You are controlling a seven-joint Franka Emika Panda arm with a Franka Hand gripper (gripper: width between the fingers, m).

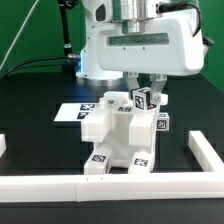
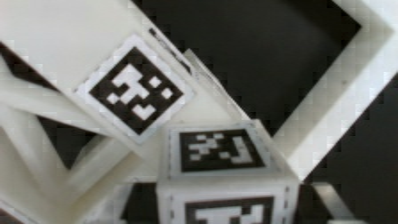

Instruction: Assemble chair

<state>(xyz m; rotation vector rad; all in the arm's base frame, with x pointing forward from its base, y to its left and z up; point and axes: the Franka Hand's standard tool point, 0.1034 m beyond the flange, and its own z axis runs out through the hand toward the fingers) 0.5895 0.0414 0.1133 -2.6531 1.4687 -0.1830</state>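
The partly built chair (image 1: 118, 135) is a blocky white stack with black-and-white tags, standing mid-table. At its top right in the exterior view a small tagged white block (image 1: 143, 98) rests on the stack. My gripper (image 1: 143, 101) comes straight down over it, one finger on each side, shut on it. In the wrist view that block (image 2: 217, 150) fills the middle between the fingers (image 2: 338, 203), with my gripper (image 2: 226, 212) closed on its sides. A tagged white slab (image 2: 134, 85) of the chair leans beside it. The block's underside is hidden.
The marker board (image 1: 72, 113) lies flat behind the chair toward the exterior view's left. White border rails run along the front (image 1: 100, 186), the exterior view's right (image 1: 205, 152) and left (image 1: 3, 146). The table top is black.
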